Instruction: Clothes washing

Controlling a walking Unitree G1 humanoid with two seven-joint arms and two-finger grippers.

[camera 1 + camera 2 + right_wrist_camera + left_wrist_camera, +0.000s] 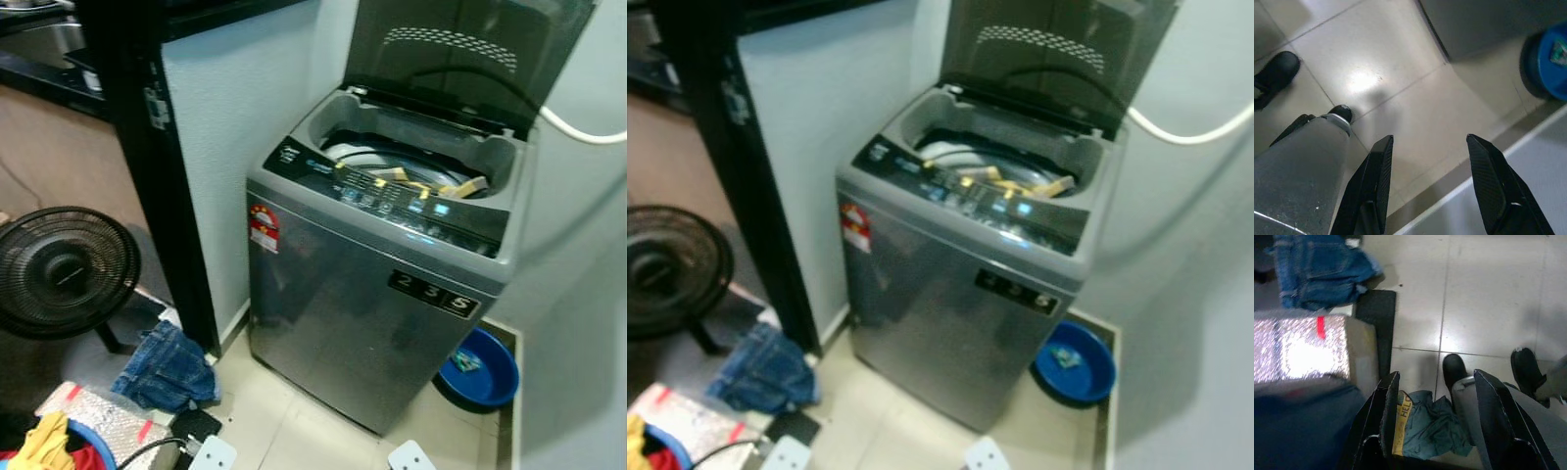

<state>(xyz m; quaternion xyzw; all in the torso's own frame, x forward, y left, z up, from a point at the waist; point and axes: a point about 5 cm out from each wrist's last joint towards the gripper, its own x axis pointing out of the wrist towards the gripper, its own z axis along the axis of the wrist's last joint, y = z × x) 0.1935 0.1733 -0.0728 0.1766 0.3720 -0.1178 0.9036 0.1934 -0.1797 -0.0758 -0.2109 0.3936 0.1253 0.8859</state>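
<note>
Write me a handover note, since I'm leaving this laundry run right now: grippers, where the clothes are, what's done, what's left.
Left gripper: open, holding nothing, above a teal garment on the floor.
Right gripper: open, holding nothing, over bare tiles.
Washing machine: lid up, panel lit, something yellow inside the drum.
Denim shorts lie on the floor by the fan; red and yellow clothes sit in a blue tub at the robot's left. A blue basin stands right of the machine.
Left: load the teal garment, shorts and tub clothes, shut the lid, start.
</note>
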